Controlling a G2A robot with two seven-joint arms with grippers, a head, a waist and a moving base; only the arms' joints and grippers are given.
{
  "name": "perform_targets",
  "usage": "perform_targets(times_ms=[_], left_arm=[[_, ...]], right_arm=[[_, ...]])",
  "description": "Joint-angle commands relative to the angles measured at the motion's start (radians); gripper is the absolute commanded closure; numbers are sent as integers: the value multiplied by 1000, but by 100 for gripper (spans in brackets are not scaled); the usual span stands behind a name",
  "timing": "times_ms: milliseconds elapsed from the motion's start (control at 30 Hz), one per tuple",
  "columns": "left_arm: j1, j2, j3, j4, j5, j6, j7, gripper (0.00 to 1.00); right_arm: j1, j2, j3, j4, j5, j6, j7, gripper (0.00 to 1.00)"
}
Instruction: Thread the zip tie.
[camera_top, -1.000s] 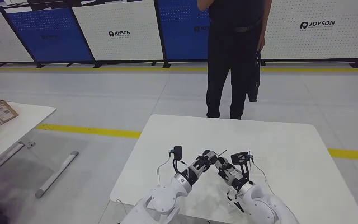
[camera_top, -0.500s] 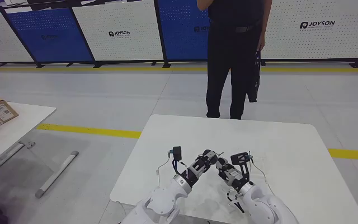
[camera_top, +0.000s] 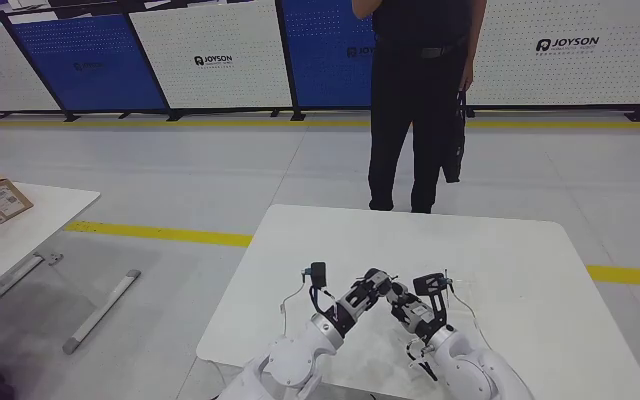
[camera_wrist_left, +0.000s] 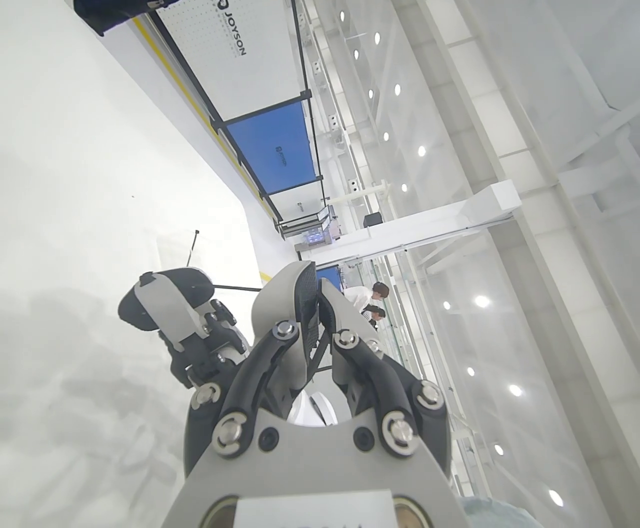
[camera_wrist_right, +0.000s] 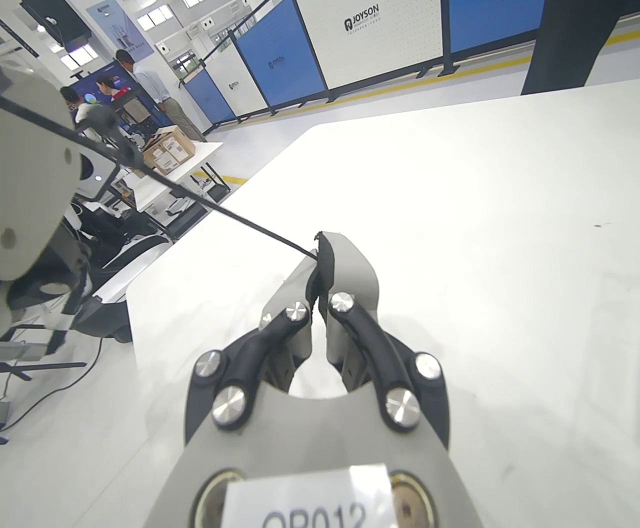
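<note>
A thin black zip tie (camera_wrist_right: 240, 220) is stretched between my two grippers above the white table (camera_top: 500, 250). My right gripper (camera_wrist_right: 319, 260) is shut on one part of the strap, which runs away from its fingertips toward the left gripper's grey finger (camera_wrist_right: 30, 150). My left gripper (camera_wrist_left: 316, 295) is shut on the strap too. The zip tie (camera_wrist_left: 235, 287) spans the short gap to the right gripper (camera_wrist_left: 165, 295), and a short end (camera_wrist_left: 193, 247) pokes out past it. In the top view the left gripper (camera_top: 376, 280) and right gripper (camera_top: 398, 292) nearly touch.
The grippers hang over the table's near part, around the middle of its width. The tabletop stretches away to the far side and the right. A second white table (camera_top: 40, 215) with a cardboard box (camera_top: 12, 200) stands off to the left across the floor.
Both grippers have barely moved. Each stays shut on the zip tie.
</note>
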Motion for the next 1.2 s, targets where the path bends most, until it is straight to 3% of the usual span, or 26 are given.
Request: perform_targets(times_ms=[0,300,333,367,400,433,567,667,900,1167], left_arm=[[4,1,0,-4,2,-3,-2,100],[6,1,-4,2,1,-2,8,100],[3,1,-4,6,-1,2,15,100],[1,0,-5,10,-1,5,24,100],[0,-1,-6,12,-4,7,33,100],[-2,-1,-7,15,-7,8,44,100],[-7,-4,-20,30,-17,11,99,100],[-6,-5,-28,39,-24,14,107,100],[9,-3,-63,55,-27,14,148,100],[12,-3,-69,57,-22,11,161,100]], right_arm=[[2,0,-2,3,0,0,1,100],[4,-2,-5,6,8,-4,-9,100],[3,-2,-3,7,14,-8,-12,95],[2,-2,-1,7,20,-9,-14,51],[2,-1,0,7,24,-10,-16,15],[1,-1,3,7,27,-11,-18,2],[-16,2,32,0,82,-49,-52,0],[-37,9,70,-12,129,-85,-75,0],[-108,26,152,-68,253,-85,-184,0],[-123,31,163,-88,299,-85,-188,0]])
